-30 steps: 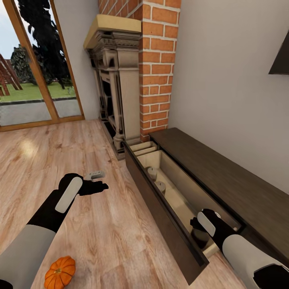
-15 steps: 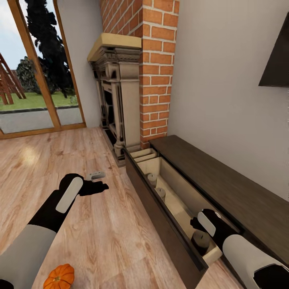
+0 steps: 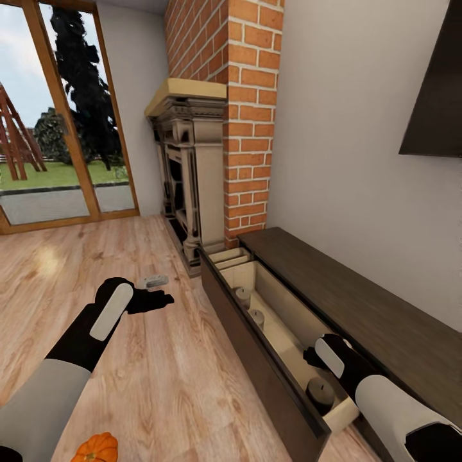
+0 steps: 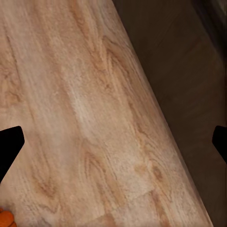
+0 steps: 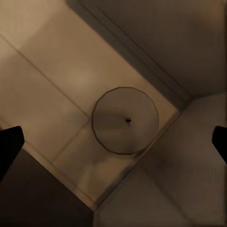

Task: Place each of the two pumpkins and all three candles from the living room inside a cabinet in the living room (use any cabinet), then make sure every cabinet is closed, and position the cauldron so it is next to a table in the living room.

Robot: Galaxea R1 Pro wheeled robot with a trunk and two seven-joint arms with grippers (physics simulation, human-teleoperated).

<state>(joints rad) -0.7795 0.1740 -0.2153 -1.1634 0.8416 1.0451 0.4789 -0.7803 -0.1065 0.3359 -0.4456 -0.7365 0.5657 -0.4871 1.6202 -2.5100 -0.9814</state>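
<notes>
Hovering our right pincer point(image 3: 312, 357) wide open and empty over the cabinet's point(image 3: 269, 359) pulled-out drawer, we see three candles point(image 3: 320, 393) resting inside; one pumpkin point(image 3: 95, 448) waits on the floor point(image 3: 160, 372) near our left pincer point(image 3: 160, 299), spread and empty.

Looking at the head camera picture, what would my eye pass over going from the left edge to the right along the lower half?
Pumpkin on the floor → left gripper → the open cabinet drawer's front → candle in its near corner → right gripper over the drawer.
</notes>
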